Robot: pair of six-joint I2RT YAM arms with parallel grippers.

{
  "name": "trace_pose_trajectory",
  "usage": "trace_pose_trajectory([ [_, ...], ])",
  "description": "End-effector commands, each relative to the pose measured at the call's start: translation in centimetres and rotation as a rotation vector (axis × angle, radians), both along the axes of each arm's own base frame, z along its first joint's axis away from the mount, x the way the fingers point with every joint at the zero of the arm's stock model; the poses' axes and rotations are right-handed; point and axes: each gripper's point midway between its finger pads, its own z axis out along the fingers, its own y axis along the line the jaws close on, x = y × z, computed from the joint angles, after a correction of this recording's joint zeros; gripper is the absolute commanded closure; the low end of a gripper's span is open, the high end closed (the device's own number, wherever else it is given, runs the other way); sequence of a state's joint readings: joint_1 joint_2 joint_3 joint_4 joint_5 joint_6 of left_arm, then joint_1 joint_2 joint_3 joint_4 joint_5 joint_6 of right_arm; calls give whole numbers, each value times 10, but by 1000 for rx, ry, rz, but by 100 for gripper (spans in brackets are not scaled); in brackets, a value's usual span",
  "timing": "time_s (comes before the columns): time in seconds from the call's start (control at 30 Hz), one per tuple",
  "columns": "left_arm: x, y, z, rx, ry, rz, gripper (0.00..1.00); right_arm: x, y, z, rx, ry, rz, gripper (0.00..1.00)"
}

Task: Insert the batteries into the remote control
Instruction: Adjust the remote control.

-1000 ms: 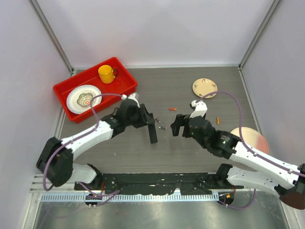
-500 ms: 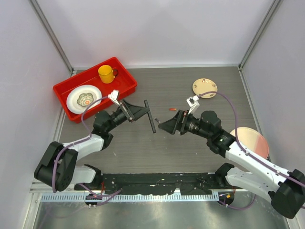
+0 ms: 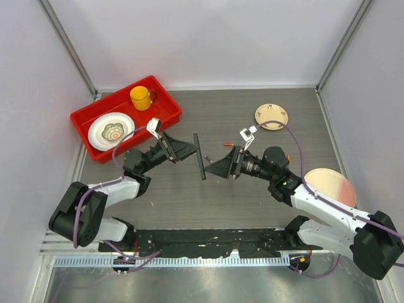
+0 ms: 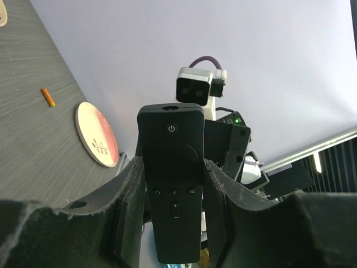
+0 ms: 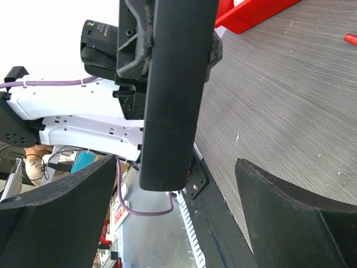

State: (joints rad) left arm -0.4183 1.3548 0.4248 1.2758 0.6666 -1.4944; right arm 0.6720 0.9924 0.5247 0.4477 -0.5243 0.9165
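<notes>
at the centre of the top view, the remote [image 3: 199,156] is clamped in the left gripper [image 3: 191,150] and could be knocked askew if bumped by the wide-open, empty right gripper [image 3: 214,168].

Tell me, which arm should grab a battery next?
Right: the right gripper is open, with a red battery nearby; the left gripper is shut on the remote control.

L fingers [image 4: 125,195] clamped on remote [image 4: 172,184] | R fingers [image 5: 61,218] spread | wrists facing
</notes>
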Motion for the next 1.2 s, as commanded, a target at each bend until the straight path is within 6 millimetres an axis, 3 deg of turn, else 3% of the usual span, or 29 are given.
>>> trace_pose_trajectory([
  [0.0, -21, 8, 47, -109, -245, -23, 100, 4, 6, 18, 44, -44, 23, 9],
  [0.13, -19, 7, 44, -105, -239, -20, 100, 12, 9, 15, 32, -23, 3, 12],
  [0.37, -16, 6, 42, -101, -233, -20, 100, 14, 18, 29, 62, -37, 34, 14],
  [0.77, -13, 6, 48, -111, -243, -12, 100, -3, 40, 13, 11, -19, 134, 28],
  [0.97, -14, 6, 52, -117, -251, -15, 100, -6, 37, 6, 4, -12, 135, 42],
  [1.17, -15, 6, 51, -116, -248, -17, 100, -9, 36, 4, 8, -16, 143, 64],
])
